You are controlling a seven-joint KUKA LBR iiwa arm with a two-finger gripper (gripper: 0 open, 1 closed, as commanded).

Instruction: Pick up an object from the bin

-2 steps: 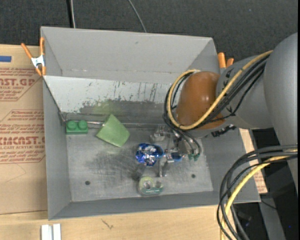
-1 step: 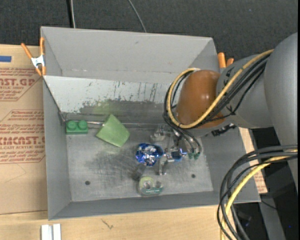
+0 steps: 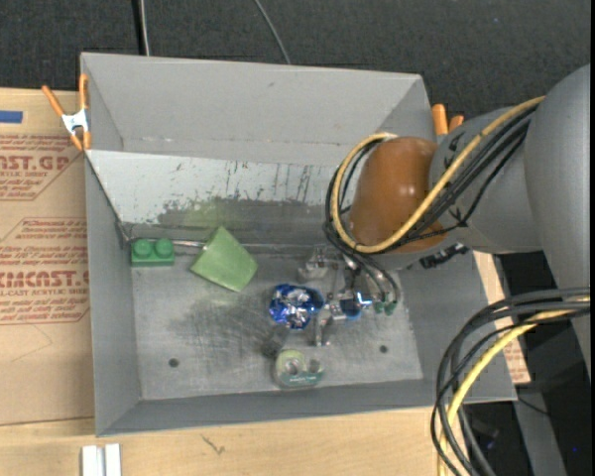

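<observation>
Four loose things lie in the bin (image 3: pixel 178 350), one of each kind.

- Far left, at 9 o'clock: one green brick (image 3: pixel 152 251) with two studs, long axis running 9 to 3, up against the foot of the back slope.
- Just at 3 o'clock of the brick, apart from it: one pale green wedge (image 3: pixel 224 259), a flat piece lying skewed with a corner toward 12.
- Right of centre, about 4 o'clock on the floor: one blue shiny lump (image 3: pixel 295 305), crumpled and roundish, a bit wider along 9 to 3. No clear pointing end can be made out.
- At 6 o'clock of the lump, near the front wall: one pale round thing (image 3: pixel 297 369), greenish-white, kind unclear.

The gripper (image 3: pixel 343 303) sits low just at 3 o'clock of the blue lump, close to it or touching. Contact can't be confirmed, nor whether the gripper is apart or together. Above it is the orange cover (image 3: pixel 397 191) on the grey arm (image 3: pixel 565 186), which comes in from 3 o'clock.

The bin floor is scuffed grey metal with a dark smudge near centre and sloped walls. Dark flooring lies beyond at 12, and a wood surface at 6.
</observation>
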